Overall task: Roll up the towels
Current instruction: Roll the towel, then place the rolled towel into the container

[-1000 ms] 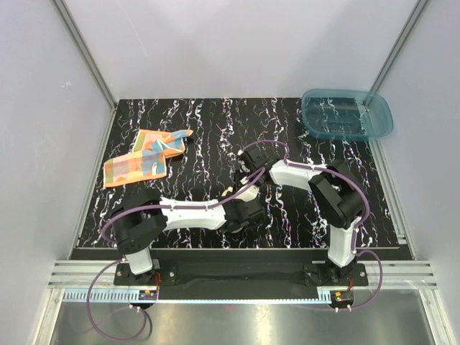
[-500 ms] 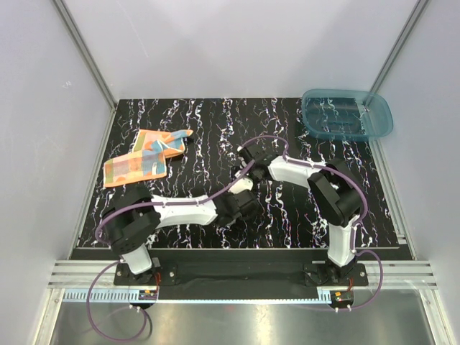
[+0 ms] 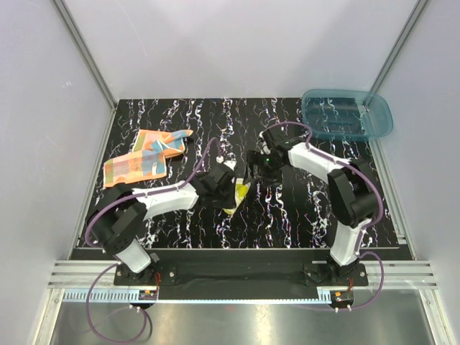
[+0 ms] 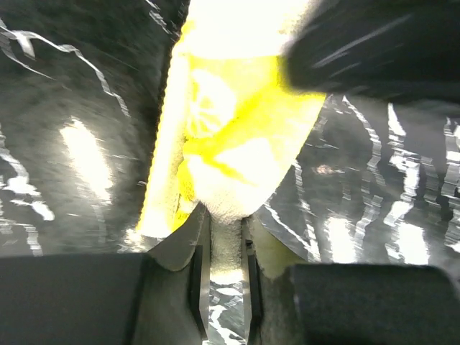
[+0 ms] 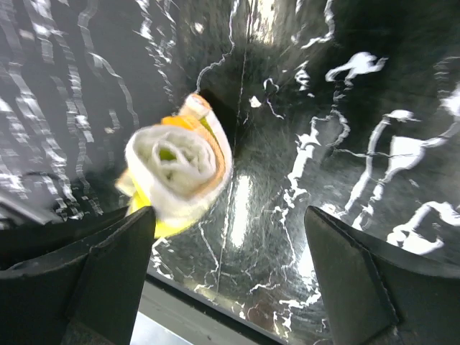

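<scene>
Black marbled surface [image 3: 287,215] fills the walled cell. Since a second ago the two arms, which were huddled together low in the centre, have parted only slightly. The right hand [image 3: 262,158] has drawn back toward the upper right and spread its fingers wide, gripping nothing. The left hand [image 4: 223,259] has closed and now pinches the yellow towel [image 3: 241,192] just below the middle of the frame. The right wrist view shows that towel end-on as a tight spiral. Whether it hangs clear of the surface I cannot tell.

My reading is that the first roll is done and has passed to the left hand alone. It probably still has to be set down. The orange towel [image 3: 144,159] lies loosely folded and unrolled at the upper left, well apart from both hands. The bin [image 3: 347,115] sits at the upper right.

No brand, label or writing can be read in any view.
</scene>
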You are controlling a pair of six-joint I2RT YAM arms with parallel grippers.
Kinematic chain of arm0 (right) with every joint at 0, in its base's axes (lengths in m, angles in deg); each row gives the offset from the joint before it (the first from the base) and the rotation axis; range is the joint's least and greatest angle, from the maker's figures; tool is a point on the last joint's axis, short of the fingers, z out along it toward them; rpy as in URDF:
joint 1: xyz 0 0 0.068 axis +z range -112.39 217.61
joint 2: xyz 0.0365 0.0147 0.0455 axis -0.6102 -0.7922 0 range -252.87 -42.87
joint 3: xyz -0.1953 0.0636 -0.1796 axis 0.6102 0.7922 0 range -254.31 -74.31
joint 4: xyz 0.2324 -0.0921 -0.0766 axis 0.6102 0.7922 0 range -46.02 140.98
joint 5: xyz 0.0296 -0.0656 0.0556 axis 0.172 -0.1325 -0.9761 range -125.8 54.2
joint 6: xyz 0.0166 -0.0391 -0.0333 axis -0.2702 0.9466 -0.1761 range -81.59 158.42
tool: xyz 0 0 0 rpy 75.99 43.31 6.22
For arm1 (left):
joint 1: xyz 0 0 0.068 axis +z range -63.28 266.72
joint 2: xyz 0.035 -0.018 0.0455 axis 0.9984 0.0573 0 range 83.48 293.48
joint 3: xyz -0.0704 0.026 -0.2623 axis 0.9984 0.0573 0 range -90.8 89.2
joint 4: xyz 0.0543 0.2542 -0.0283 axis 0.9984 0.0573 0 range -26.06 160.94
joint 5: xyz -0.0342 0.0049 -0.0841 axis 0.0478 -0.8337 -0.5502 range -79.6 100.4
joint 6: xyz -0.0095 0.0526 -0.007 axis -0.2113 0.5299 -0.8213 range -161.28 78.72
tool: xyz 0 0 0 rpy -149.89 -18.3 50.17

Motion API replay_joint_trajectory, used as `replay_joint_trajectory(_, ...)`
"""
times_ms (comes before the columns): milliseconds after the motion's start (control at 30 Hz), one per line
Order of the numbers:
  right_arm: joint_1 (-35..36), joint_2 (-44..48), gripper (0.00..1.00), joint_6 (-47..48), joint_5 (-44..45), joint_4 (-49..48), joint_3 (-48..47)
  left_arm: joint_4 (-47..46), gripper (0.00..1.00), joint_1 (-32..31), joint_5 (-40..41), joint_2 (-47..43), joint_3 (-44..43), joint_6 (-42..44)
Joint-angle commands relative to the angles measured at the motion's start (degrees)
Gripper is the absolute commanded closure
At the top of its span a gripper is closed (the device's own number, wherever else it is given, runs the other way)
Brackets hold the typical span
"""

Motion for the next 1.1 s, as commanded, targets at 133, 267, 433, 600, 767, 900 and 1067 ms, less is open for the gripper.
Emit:
replay_joint_trajectory(133, -1.24, 10.55, 0.09, -2.57, -8.97, -9.65, 11.33, 1.91, 0.92, 5.4, -20.08, 2.58, 0.25, -7.19)
replay_joint_trajectory(267, -1.15, 11.79, 0.12, -7.32, -15.56, -21.24, 16.87, -2.83, 0.92, 8.03, -27.1, 4.96, 1.21, -9.83)
replay_joint_trajectory(433, -0.19, 10.65, 0.15, -10.49, -15.58, -26.02, 18.99, -8.55, 0.92, 11.37, -32.67, 5.84, 4.55, -12.47)
replay_joint_trajectory(600, 0.16, 8.11, 0.21, -13.47, -14.17, -30.67, 20.13, -8.64, 0.92, 12.87, -33.55, 6.28, 5.43, -11.95)
replay_joint_trajectory(767, 2.44, 5.2, 0.25, -15.06, -11.98, -32.97, 20.14, -11.71, 0.92, 13.84, -36.09, 8.03, 6.93, -13.08)
replay_joint_trajectory(900, 4.38, 2.48, 0.27, -15.59, -10.31, -32.88, 19.26, -13.3, 0.92, 14.98, -37.5, 8.91, 7.72, -13.88)
replay_joint_trajectory(1067, 5.87, 0.46, 0.35, -17.69, -8.37, -33.58, 19.87, -18.12, 0.92, 16.56, -40.57, 10.49, 8.77, -15.98)
